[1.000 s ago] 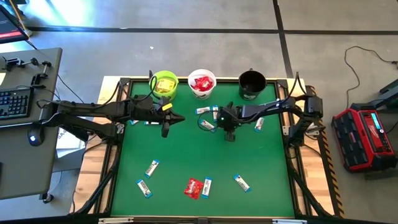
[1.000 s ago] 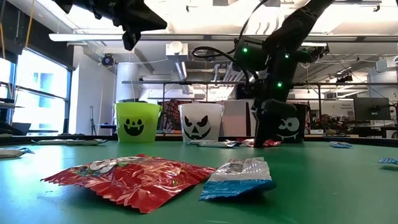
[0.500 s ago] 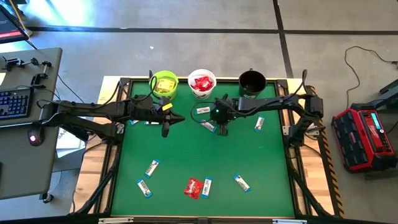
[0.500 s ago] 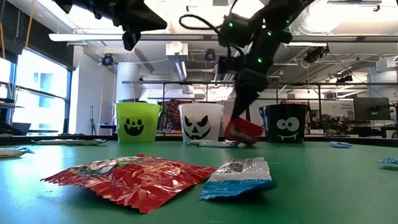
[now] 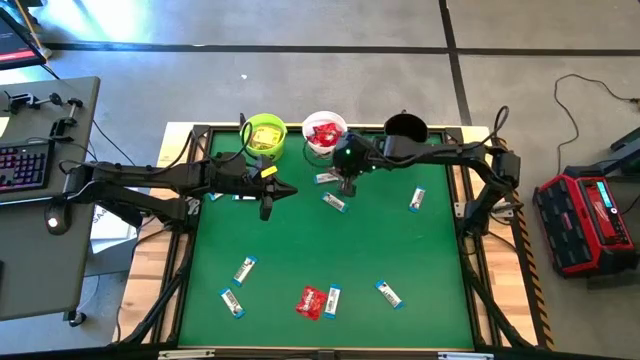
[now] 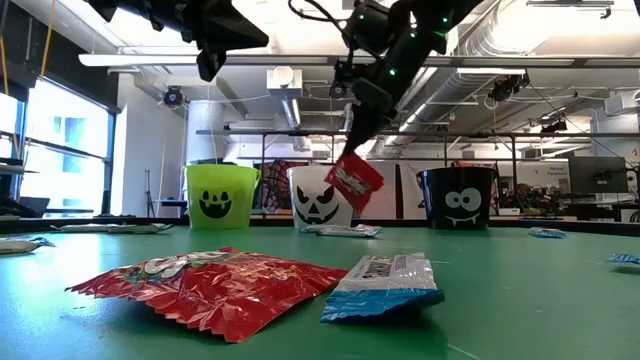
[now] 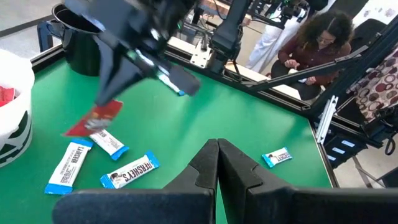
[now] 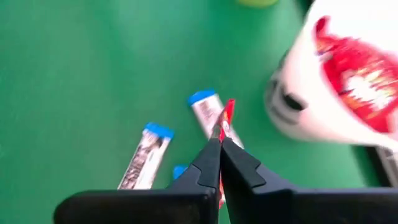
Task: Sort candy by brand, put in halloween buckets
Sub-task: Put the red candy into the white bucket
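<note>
Pinched tight on a red packet (image 8: 225, 115) by its edge, right gripper (image 6: 352, 152) up off the table, near the white bucket (image 5: 324, 134); packet (image 6: 352, 180) hangs loose below the fingertips, over the mat w/ blue-and-white bars (image 5: 334, 202) under it. White bucket already w/ red packets (image 8: 352, 76) inside, so prob. the right target. To do well: carry on over the rim, centre above the opening before letting go, since the dangling packet could catch the rim or swing wide. Keep clear of the lime green bucket (image 5: 264, 135) and black bucket (image 5: 405, 130) on either side. Left gripper (image 5: 266, 206) closed on nothing, parked above the mat further left. Still to sort: more bars and a red packet (image 5: 310, 301) at the near edge.
</note>
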`<action>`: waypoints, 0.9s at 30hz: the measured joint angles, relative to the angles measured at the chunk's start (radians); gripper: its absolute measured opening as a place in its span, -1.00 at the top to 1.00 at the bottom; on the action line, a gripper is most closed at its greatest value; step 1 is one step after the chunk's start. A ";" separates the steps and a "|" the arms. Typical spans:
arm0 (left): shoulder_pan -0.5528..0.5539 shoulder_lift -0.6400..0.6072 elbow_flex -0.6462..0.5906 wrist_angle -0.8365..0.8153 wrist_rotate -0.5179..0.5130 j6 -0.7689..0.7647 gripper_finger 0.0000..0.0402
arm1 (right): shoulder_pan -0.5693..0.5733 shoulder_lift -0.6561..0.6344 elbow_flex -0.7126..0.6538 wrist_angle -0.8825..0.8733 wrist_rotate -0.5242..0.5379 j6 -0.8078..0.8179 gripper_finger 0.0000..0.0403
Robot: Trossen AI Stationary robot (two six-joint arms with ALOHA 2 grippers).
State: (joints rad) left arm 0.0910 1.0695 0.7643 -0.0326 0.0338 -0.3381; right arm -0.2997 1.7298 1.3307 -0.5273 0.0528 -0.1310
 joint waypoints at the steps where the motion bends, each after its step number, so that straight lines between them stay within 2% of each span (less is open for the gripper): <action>1: 0.000 0.000 0.000 0.000 0.000 0.000 1.00 | -0.007 0.000 0.013 0.001 0.000 0.000 1.00; 12: 0.000 0.000 0.000 0.000 0.000 0.000 1.00 | -0.094 -0.002 0.161 0.063 0.000 0.007 1.00; 21: 0.000 0.000 0.000 0.000 0.000 0.001 1.00 | -0.162 0.026 0.169 0.247 0.009 0.027 1.00; 27: 0.000 0.000 -0.001 0.000 0.000 0.000 1.00 | -0.194 0.080 0.169 0.261 0.051 0.018 1.00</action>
State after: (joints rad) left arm 0.0906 1.0695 0.7635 -0.0322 0.0334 -0.3378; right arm -0.4934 1.8100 1.5002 -0.2661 0.1038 -0.1134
